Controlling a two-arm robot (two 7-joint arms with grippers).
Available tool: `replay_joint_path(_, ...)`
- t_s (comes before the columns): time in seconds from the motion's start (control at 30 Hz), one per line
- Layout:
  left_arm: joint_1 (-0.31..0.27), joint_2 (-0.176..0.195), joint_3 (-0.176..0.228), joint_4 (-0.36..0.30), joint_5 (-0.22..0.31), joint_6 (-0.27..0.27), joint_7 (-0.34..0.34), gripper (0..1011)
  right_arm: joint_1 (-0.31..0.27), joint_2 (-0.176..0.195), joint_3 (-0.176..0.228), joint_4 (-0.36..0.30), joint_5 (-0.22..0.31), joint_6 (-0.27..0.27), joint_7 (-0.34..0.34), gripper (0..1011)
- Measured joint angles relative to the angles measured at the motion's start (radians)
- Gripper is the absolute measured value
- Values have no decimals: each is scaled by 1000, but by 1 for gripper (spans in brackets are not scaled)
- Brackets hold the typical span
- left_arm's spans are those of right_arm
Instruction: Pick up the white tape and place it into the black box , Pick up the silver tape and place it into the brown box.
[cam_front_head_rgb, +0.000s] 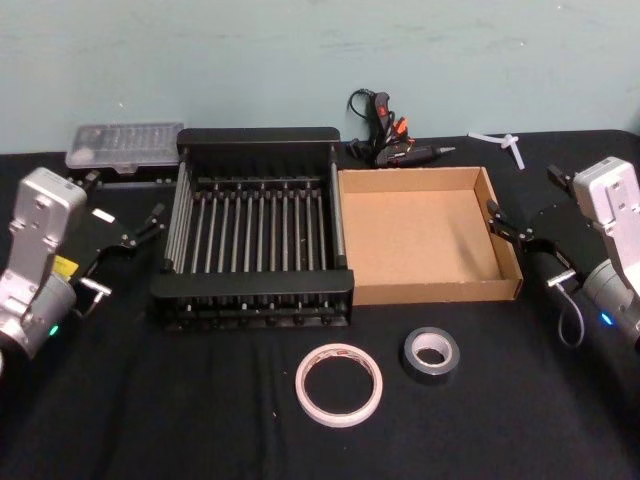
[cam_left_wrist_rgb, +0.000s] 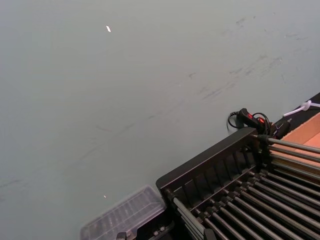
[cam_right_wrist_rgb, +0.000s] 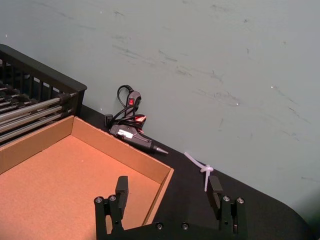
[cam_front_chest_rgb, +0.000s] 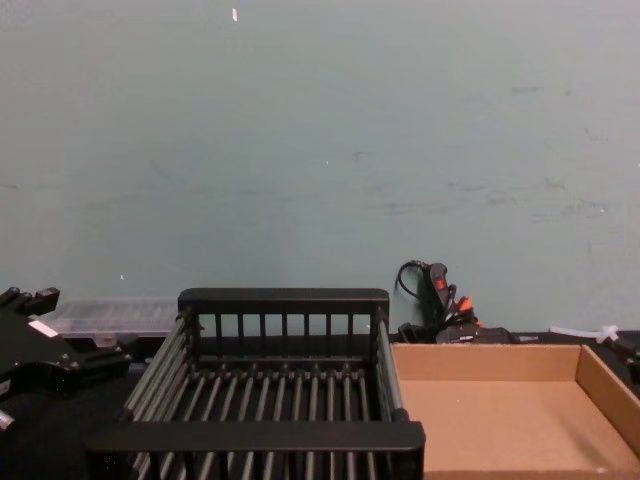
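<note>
The right gripper (cam_front_head_rgb: 510, 228) hangs at the right edge of the brown box (cam_front_head_rgb: 425, 292), its 2 fingers (cam_right_wrist_rgb: 121, 187) spread apart with nothing between them, one over the tray's corner and the other beyond its wall. The left gripper (cam_front_head_rgb: 143, 228) sits just left of the black box (cam_front_head_rgb: 250, 293), fingers parted and holding nothing. Both boxes stand side by side, touching, on the black table (cam_front_head_rgb: 150, 420), and neither has anything in it. The white tape (cam_front_head_rgb: 339, 384) lies flat on the table in front of the boxes, and the silver tape (cam_front_head_rgb: 431, 353) lies flat just to its right, a little nearer the brown box. A glue gun (cam_front_head_rgb: 392, 142) and a clear plastic case (cam_front_head_rgb: 121, 146) rest along the wall behind.
</note>
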Motion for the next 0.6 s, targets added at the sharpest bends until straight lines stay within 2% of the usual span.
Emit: replay_joint_path(0.6,0,0,0,0,0,0,0,1001,0,0,0,0,0,0,0,1003)
